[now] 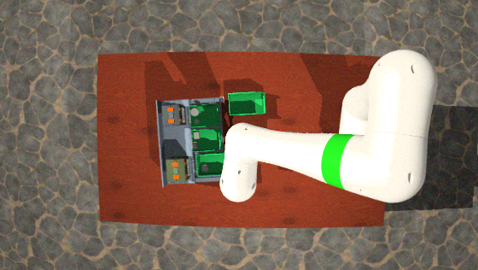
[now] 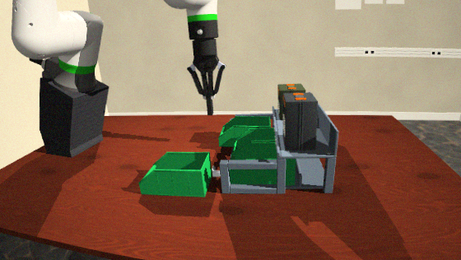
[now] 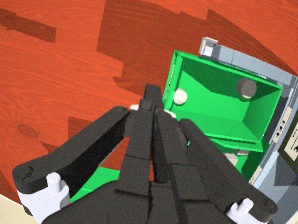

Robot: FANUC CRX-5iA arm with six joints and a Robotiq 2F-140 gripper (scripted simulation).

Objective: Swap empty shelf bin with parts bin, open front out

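1. I had my white arm (image 1: 290,145) (image 2: 49,34) bent at its large joint, with the forearm's green band (image 1: 338,161) showing from above.
2. Its dark pedestal (image 2: 55,132) stood upright at the left of the exterior view.
3. My wrist (image 1: 239,181) (image 2: 202,30) was up high, well above the surface, and hid the tool from overhead.
4. The tool (image 2: 210,108) (image 3: 150,95) pointed almost straight down, tips lowest.
5. I had its fingers shut, tips together and nothing between them, while the black side links angled outward higher up.
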